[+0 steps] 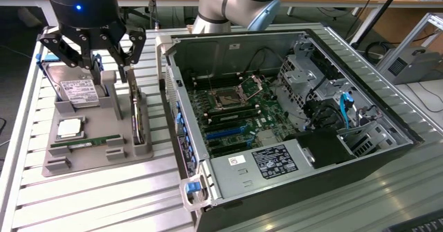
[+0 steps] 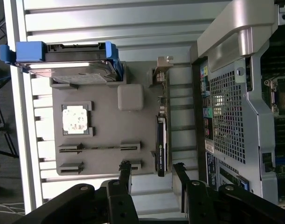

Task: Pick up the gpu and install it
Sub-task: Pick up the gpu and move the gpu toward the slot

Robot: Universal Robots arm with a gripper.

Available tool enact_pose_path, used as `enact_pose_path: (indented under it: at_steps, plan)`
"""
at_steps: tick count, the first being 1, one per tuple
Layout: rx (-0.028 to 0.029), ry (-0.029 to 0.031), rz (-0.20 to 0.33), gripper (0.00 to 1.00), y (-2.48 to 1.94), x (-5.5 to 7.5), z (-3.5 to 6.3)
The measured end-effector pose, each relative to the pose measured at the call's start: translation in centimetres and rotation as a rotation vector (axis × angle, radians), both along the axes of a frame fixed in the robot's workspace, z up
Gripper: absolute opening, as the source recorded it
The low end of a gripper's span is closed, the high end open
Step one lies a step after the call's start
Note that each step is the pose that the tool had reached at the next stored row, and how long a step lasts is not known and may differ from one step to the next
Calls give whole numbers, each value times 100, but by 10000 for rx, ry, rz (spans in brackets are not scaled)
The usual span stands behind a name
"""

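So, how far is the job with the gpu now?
Done: nothing yet. The gpu stands on edge in its gray holder, outside the open computer case. In hand: the gripper hangs open above the holder, close to the gpu, holding nothing. Left: both the pickup and the install; the blue motherboard slot is empty.

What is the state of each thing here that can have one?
Green gpu card with black cooler: upright on edge in grey holder tray.
Black end effector: open, holding nothing, above the card.
Black computer case: side open, interior exposed.
Silver hard drive with blue rails: resting in the tray.
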State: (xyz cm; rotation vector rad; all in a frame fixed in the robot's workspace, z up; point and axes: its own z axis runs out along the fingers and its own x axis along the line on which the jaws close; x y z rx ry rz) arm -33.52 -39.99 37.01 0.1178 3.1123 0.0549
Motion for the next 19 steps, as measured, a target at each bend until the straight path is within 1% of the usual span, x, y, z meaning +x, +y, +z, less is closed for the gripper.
enact_pose_path:
  at_steps: [19]
  plan:
    - [-16, 1, 0, 48, -2, 0, -44]
